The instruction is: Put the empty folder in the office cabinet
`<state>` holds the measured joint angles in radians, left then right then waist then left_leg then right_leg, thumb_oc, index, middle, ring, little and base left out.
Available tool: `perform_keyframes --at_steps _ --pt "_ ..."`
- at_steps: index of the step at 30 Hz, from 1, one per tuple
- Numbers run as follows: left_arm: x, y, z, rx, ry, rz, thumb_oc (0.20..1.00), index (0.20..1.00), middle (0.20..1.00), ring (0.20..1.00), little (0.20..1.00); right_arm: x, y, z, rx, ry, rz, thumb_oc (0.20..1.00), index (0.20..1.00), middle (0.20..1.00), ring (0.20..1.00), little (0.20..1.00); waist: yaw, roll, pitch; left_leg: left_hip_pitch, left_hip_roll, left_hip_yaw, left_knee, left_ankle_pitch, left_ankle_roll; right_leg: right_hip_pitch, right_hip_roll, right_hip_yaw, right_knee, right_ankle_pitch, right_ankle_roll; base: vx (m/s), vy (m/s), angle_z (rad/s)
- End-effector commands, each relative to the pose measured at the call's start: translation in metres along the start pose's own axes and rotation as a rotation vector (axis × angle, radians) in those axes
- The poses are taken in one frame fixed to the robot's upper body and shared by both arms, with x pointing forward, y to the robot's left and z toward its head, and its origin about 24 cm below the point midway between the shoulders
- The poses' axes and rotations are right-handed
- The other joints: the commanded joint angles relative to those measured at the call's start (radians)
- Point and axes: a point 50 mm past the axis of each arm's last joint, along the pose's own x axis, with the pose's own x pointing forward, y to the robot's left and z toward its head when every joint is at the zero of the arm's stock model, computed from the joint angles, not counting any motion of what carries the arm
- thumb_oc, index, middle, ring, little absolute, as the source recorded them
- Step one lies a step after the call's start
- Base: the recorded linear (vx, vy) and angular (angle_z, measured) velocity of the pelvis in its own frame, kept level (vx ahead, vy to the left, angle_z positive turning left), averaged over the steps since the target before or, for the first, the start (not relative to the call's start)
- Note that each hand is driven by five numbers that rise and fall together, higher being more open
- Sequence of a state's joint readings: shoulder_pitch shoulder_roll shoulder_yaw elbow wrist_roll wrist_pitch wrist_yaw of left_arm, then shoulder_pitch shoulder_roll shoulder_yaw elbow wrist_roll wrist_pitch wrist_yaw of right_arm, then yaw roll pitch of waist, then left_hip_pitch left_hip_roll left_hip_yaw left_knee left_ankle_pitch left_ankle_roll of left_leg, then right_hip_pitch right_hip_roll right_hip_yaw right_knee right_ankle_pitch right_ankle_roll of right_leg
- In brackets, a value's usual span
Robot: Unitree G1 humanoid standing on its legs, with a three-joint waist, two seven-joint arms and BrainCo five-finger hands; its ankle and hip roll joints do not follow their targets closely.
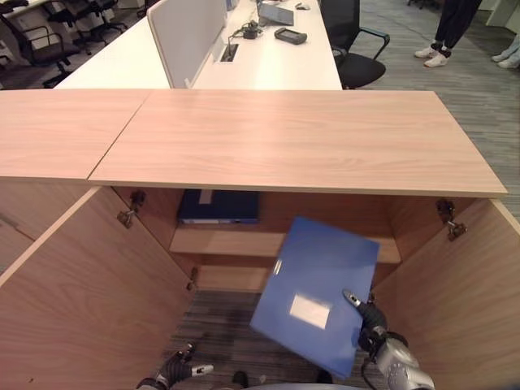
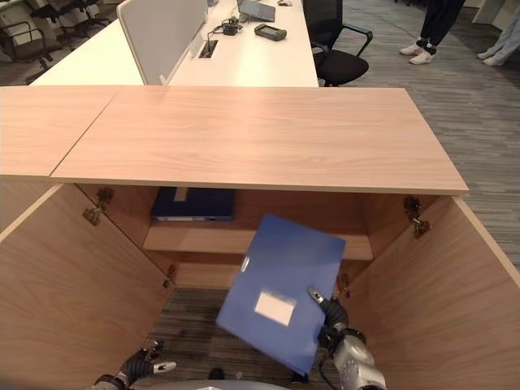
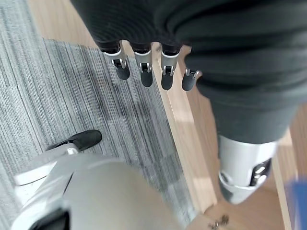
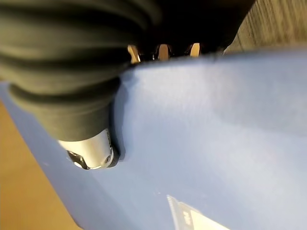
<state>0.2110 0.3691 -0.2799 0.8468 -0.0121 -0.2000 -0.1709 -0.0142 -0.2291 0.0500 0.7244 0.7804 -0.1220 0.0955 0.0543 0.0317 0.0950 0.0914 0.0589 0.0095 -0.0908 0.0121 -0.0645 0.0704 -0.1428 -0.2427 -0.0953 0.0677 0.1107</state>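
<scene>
Folder (image 1: pixel 317 284), blue with a white label (image 1: pixel 309 311) on its face, hangs tilted in front of the open cabinet (image 1: pixel 292 138), its upper edge near the front of the inner shelf (image 1: pixel 227 241) and its lower corner down over the carpet (image 1: pixel 207 325). My right hand (image 1: pixel 370 318) holds it at its lower right edge: in the right wrist view my thumb (image 4: pixel 91 151) presses on the blue face while my fingers (image 4: pixel 163 51) wrap over the edge to the far side, so the folder is pinched between them. It is not yet inside the cabinet, and it touches neither the shelf nor the doors as far as I can tell. A second, darker folder (image 1: pixel 218 205) lies flat on the shelf at the back left, under the cabinet's wooden top. Both doors stand swung out wide, the left door (image 1: pixel 89 301) and the right door (image 1: pixel 463 309) flanking the opening. My left hand (image 1: pixel 175 370) hangs low by the left door with its fingers (image 3: pixel 144 72) straight and relaxed, holding nothing, above the carpet. Beyond the cabinet is a white worktop (image 1: pixel 268 65) with a divider panel (image 1: pixel 187 36), a black chair (image 1: pixel 353 49) beside it, and a person's legs (image 1: pixel 447 32) at the far right.
</scene>
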Motion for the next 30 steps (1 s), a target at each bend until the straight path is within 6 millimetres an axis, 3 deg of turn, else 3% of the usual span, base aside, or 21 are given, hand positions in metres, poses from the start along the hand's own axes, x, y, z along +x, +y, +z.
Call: perform_keyframes --at_steps 1,9,18,23,30 --pt "0.001 0.012 0.011 0.136 -0.038 -0.027 1.0 1.0 1.0 1.0 1.0 0.022 0.022 0.048 0.187 -0.228 0.014 0.2 0.2 0.2 0.2 0.2 0.023 0.003 0.031 -0.009 0.016 -0.014 0.004 -0.05 -0.025 0.052 0.003 0.036 0.04 -0.12 0.056 0.0 0.0 0.0" --pt "0.001 0.001 0.005 0.131 -0.015 -0.056 1.0 1.0 1.0 1.0 1.0 0.034 0.027 0.072 0.408 -0.323 -0.062 0.2 0.2 0.2 0.2 0.2 0.043 0.026 0.034 -0.013 0.014 -0.026 0.004 -0.048 -0.028 0.057 0.005 0.024 0.038 -0.128 0.052 0.02 -0.005 0.05" --pt "0.005 -0.002 0.014 0.123 -0.048 -0.038 1.0 1.0 1.0 1.0 1.0 0.048 0.037 0.105 0.632 -0.413 -0.14 0.2 0.2 0.2 0.2 0.2 0.071 0.053 0.048 -0.035 0.008 -0.046 0.004 -0.041 -0.03 0.046 0.005 0.009 0.044 -0.136 0.05 0.0 -0.002 0.02" --pt "0.007 -0.002 0.021 0.115 -0.077 -0.033 1.0 1.0 1.0 1.0 1.0 0.054 0.047 0.142 0.69 -0.486 -0.134 0.2 0.2 0.2 0.2 0.2 0.09 0.077 0.062 -0.054 0.002 -0.06 0.004 -0.032 -0.03 0.027 -0.001 -0.001 0.053 -0.141 0.05 -0.02 0.014 0.11" --pt "0.011 0.007 0.04 0.059 -0.148 0.014 1.0 1.0 1.0 1.0 1.0 0.052 0.063 0.21 0.764 -0.627 -0.093 0.2 0.2 0.2 0.2 0.2 0.121 0.102 0.099 -0.113 -0.007 -0.078 0.014 -0.016 -0.027 -0.028 -0.01 -0.015 0.079 -0.144 0.05 -0.04 0.009 0.07"
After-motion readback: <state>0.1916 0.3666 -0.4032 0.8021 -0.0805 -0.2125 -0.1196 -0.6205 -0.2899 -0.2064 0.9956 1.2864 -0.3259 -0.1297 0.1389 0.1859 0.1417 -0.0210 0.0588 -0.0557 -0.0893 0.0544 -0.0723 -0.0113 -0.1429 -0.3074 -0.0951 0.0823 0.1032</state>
